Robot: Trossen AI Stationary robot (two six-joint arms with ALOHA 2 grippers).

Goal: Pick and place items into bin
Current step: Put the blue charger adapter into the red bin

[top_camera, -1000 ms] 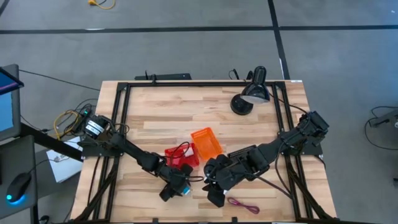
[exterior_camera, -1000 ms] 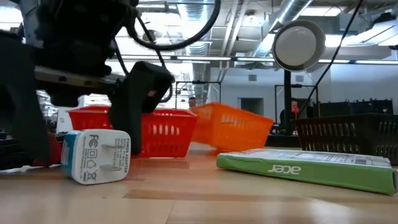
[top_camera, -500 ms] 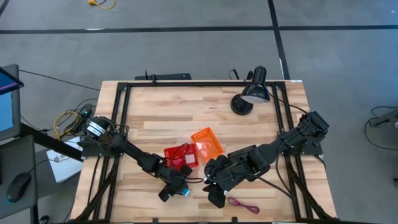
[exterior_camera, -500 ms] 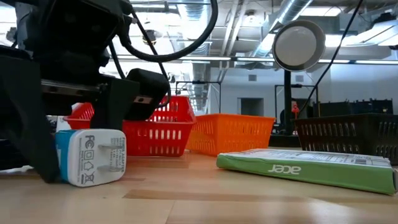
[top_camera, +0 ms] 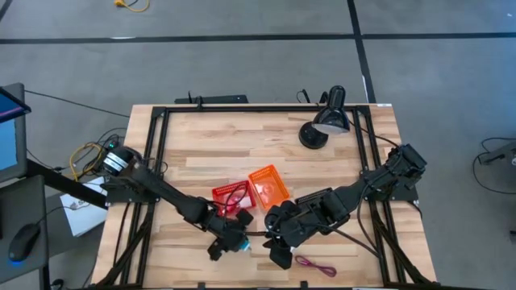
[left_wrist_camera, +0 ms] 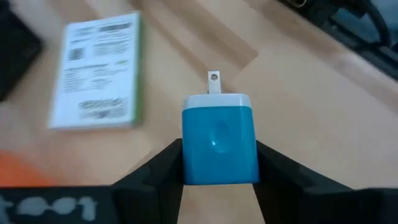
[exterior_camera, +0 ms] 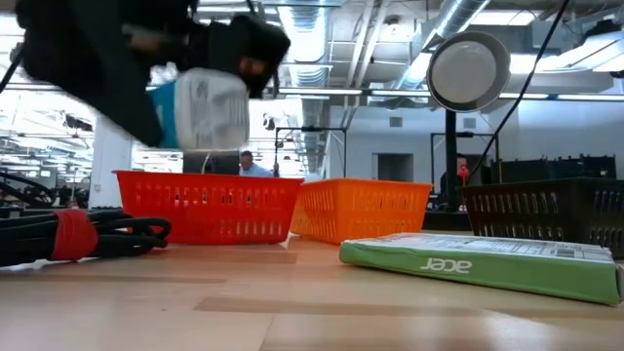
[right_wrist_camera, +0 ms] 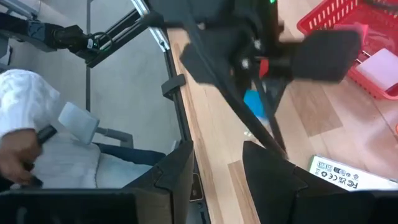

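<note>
The maroon cord (top_camera: 316, 265) lies loose by the worktop's (top_camera: 242, 145) near edge, just beside the right end effector (top_camera: 277, 253), which hangs high there over the wood; whether its fingers are clenched or released I cannot tell; next to it, the left end effector (top_camera: 228, 244) is clenched on a blue-and-white plug adapter (left_wrist_camera: 219, 138), a finger against each flat side, metal prong pointing outward; in the low view the adapter (exterior_camera: 200, 109) hangs clear above the wood, lifted; a green-edged printed box (exterior_camera: 483, 260) lies flat on the worktop near the adapter; a little farther in stand the red bin (top_camera: 231, 198) and the orange bin (top_camera: 268, 185), side by side and touching, near the middle; at the far right corner sits the black desk lamp (top_camera: 324, 123).
</note>
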